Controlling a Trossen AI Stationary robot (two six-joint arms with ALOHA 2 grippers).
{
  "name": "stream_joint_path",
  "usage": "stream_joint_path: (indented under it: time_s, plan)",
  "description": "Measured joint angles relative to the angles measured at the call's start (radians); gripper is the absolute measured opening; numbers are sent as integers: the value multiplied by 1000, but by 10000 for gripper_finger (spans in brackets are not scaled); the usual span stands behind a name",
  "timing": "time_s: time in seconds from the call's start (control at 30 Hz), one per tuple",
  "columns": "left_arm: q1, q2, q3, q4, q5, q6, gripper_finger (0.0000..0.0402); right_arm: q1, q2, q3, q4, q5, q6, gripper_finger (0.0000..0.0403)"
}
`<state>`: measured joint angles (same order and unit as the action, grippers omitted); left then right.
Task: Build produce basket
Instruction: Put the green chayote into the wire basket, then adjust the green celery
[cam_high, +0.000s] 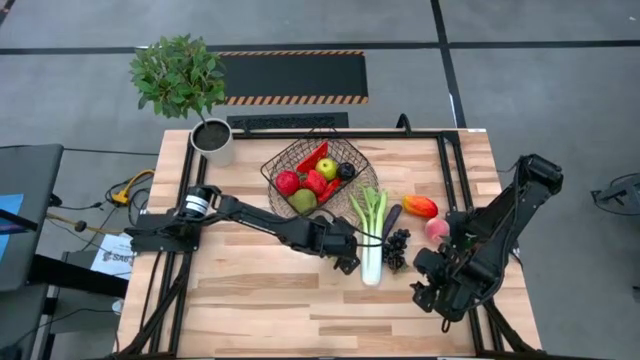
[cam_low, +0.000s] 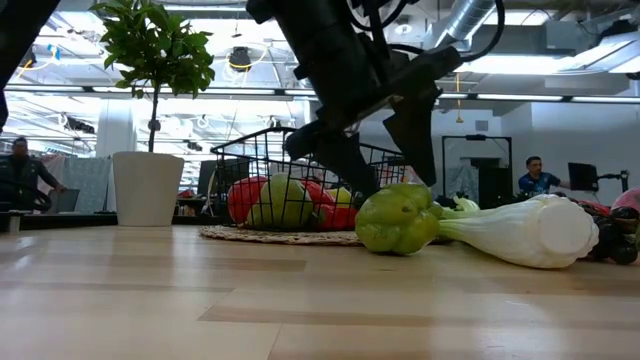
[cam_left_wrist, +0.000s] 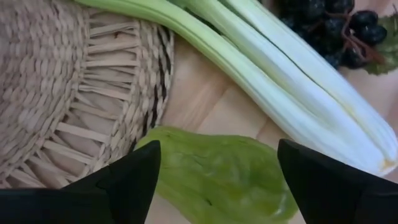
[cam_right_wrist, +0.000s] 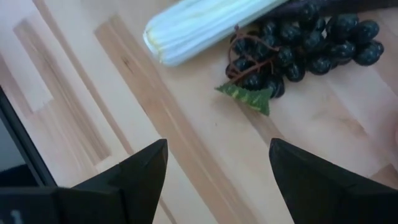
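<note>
Left arm: stretched low from the table's left edge toward its middle, with the left gripper (cam_high: 345, 250) tipped down just beside the leek (cam_high: 372, 235). Its jaws are spread wide, one either side of a green pepper (cam_left_wrist: 221, 177) that lies on the table (cam_high: 260, 300); the left wrist view shows the fingertips still wide apart, so nothing is pinched. In the low view the dark fingers (cam_low: 345, 165) descend behind and above the pepper (cam_low: 397, 218).

Right arm: folded near the table's right edge, the right gripper (cam_high: 425, 285) angled left, toward the table's near middle. Its jaws are spread and empty; the right wrist view looks past them at the leek's white end (cam_right_wrist: 205, 25) and the dark grapes (cam_right_wrist: 298, 46).

Basket (cam_high: 320, 175): dark wire mesh, set on a woven tray (cam_left_wrist: 56, 93) toward the far edge at the table's middle. It holds red and green apples and red peppers.

Loose produce: leek, grapes (cam_high: 397, 245), an aubergine (cam_high: 390, 220), a red-orange fruit (cam_high: 420, 206) and a peach (cam_high: 436, 229), all right of the basket on the bare table.

Potted plant (cam_high: 180, 80): far left corner.
</note>
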<state>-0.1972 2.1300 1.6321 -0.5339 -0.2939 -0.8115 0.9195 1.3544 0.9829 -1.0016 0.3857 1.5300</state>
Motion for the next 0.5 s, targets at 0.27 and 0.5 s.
stream_joint_path:
  time_s: [0.27,0.5]
  plan:
    - [-8,16,0,-18,32,-75,236,0,0,0,24,14,17,306]
    - [-12,21,12,-35,51,-92,141,0,0,0,22,27,17,306]
